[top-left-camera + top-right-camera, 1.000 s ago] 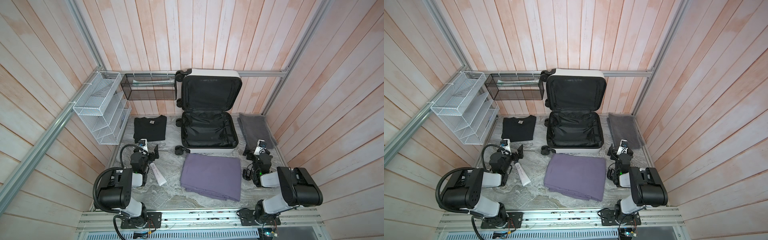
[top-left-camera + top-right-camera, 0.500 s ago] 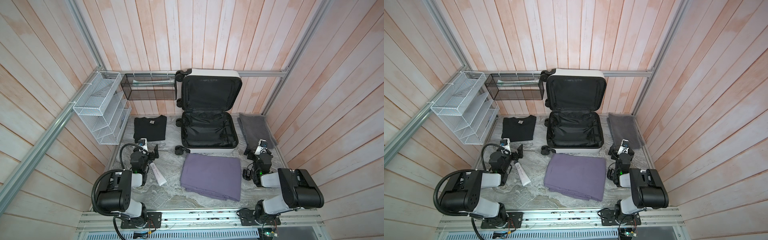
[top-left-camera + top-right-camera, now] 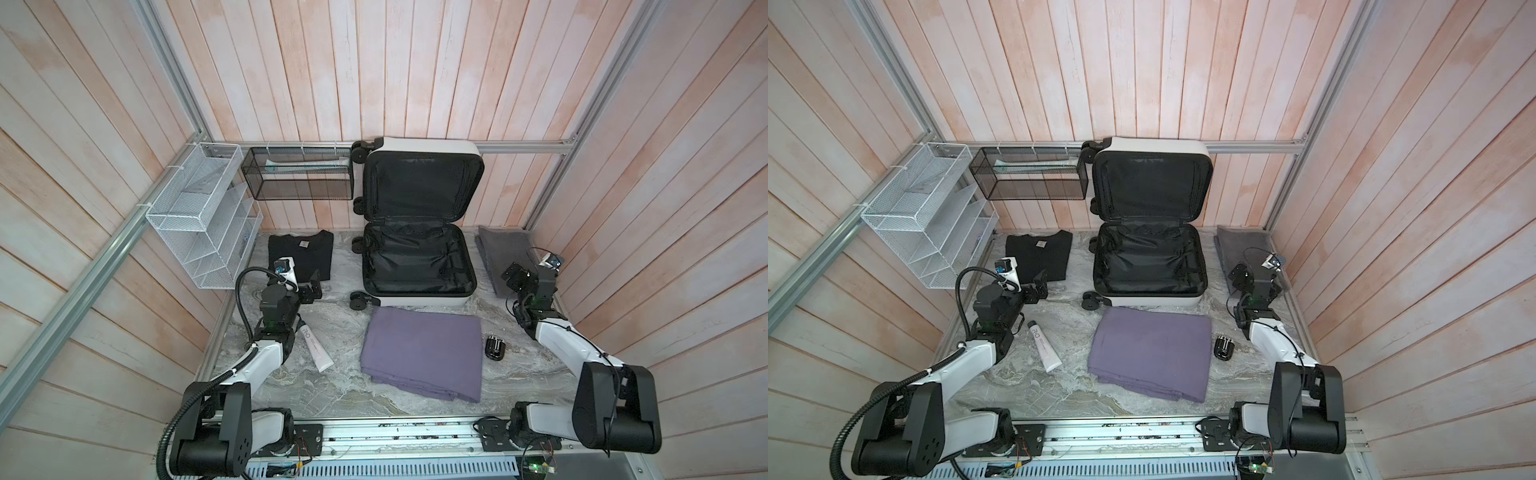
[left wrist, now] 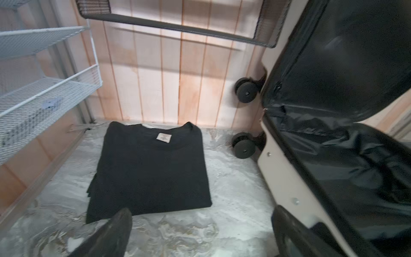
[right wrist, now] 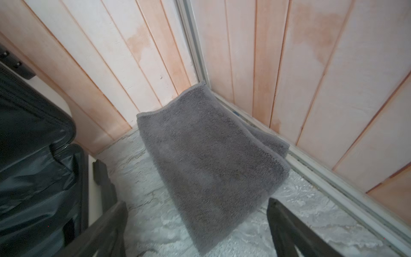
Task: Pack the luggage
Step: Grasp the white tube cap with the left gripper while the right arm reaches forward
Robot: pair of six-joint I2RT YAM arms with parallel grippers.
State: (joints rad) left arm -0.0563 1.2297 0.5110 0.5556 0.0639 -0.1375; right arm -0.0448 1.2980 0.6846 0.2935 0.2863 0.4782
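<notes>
The luggage [image 3: 417, 262] lies open at the back of the bench [image 3: 332, 395], its lower half flat on the surface and its lid propped upright against the wooden wall, black lining showing in both halves and nothing packed inside. The left end effector [image 3: 313, 286] hangs just left of the luggage's front corner, near the front wheel, over the near edge of a folded black shirt [image 3: 301, 257]. Its jaws are spread wide and hold nothing. In the left wrist view one finger [image 4: 115, 231] overlaps the shirt's hem, though whether it touches cannot be told, and the other sits close beside the luggage's white shell. The right end effector [image 3: 515, 278] is just right of the luggage, above the near end of a folded grey towel [image 3: 498, 249]. Its jaws are likewise spread wide and empty, and they frame the towel in the right wrist view. In front of the luggage lies a folded purple cloth [image 3: 424, 353], nearly touching the shell, with a white tube [image 3: 316, 347] to its left and a small black gadget [image 3: 495, 348] to its right. Left of the lid a black basket [image 3: 299, 178] hangs on the wall, and beyond it a white rack [image 3: 199, 224].
</notes>
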